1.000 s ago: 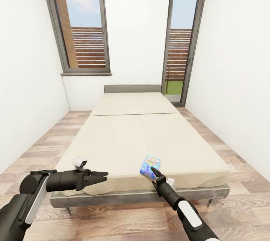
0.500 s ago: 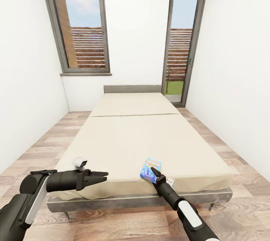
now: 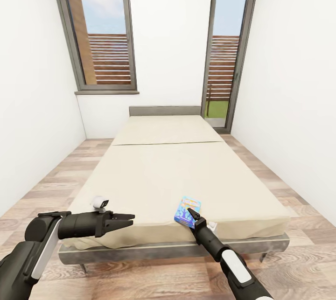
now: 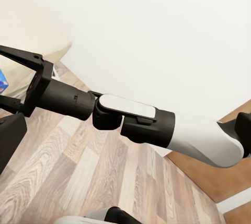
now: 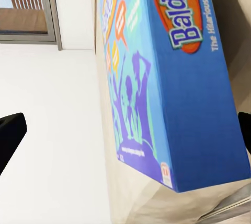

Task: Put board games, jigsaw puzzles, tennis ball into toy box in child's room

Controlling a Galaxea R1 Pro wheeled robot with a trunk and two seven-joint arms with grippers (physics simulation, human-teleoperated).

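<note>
Blue board game (image 3: pixel 187 209) between spread right pincer (image 3: pixel 192 216) tips; left pincer (image 3: pixel 127 218) clenched, level over bed (image 3: pixel 158 169).

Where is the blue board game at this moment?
In the head view the blue board game lies flat on the bed, near its foot edge on the right half, directly ahead of the right gripper, whose wrist view shows the box close up.

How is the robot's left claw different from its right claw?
The left claw hangs over the bed's near corner with nothing close to it, while the right claw is right at the blue game box. The left claw points sideways across the bed; the right claw points forward, toward the windows. The right claw's fingers are spread wide beside the box. Both are black.
</note>
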